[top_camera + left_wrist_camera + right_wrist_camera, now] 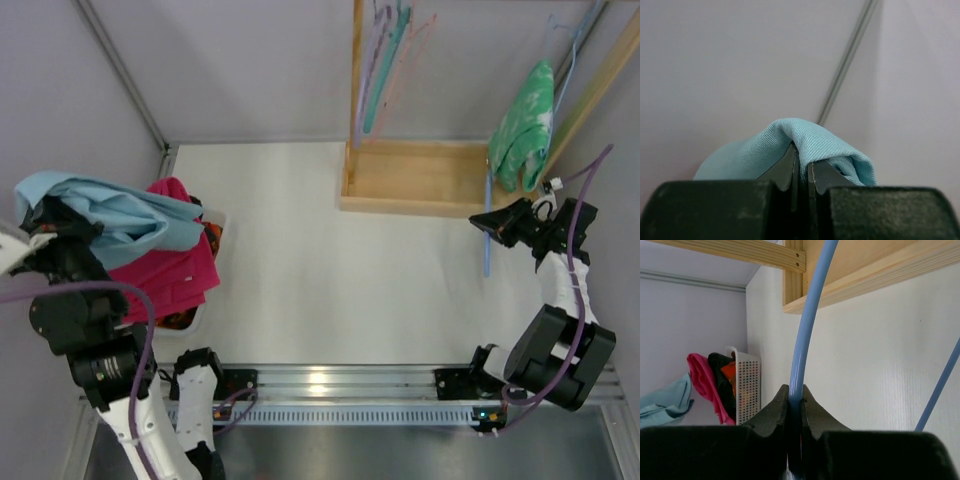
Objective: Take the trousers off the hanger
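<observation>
Basket (200,318) of pink clothes (175,265) under light-blue trousers (125,215) in left gripper (803,161)

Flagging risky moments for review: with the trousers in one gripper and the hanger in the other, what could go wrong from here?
The left gripper pinches only a small fold of the light blue trousers, so they may slip and miss the white basket. The right gripper clamps the thin blue hanger close to the wooden rack and green garment; swinging it could snag either.
</observation>
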You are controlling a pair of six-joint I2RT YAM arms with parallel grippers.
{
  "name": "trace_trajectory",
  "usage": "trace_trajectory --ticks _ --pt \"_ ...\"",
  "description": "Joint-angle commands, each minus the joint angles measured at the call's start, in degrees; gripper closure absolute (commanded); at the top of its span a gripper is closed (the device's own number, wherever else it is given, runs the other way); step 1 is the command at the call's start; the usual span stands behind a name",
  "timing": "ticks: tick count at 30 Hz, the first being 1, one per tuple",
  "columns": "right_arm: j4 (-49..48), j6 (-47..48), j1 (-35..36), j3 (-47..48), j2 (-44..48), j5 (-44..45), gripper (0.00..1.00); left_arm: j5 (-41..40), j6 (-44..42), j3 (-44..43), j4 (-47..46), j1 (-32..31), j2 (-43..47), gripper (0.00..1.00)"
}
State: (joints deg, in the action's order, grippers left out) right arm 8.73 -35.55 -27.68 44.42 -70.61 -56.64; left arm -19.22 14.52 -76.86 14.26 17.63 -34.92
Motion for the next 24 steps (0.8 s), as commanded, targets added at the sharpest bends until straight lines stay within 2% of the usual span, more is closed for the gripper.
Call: trace_trajectory --ticks 1,6,13,20,24 --pt "-4.16 0.83 1.05 4.26 -0.41 -0.93 1.00 -1.78 -5.27 -4.00 -9.52 3.46 4.75 1.00" --pt "-4.07 1.10 1.67 5.23 -0.58 -1.45 1.00 -8.26 -13.54 -2.07 -7.59 3.91 6.97 1.00" --pt "-3.90 0.48 2.46 4.71 1.08 -0.84 1.00 -9.16 -17.78 5.47 -6.70 3.91 6.97 1.00" --pt "-1.35 0.57 2.98 5.67 4.16 -0.84 1.00 -2.14 -17.08 16.82 -17.06 3.82 2.14 1.00" --pt "1.36 1.18 3.07 7.16 6.70 -0.40 1.00 3.65 -12.18 19.38 -22.69 3.82 -6.19 1.00"
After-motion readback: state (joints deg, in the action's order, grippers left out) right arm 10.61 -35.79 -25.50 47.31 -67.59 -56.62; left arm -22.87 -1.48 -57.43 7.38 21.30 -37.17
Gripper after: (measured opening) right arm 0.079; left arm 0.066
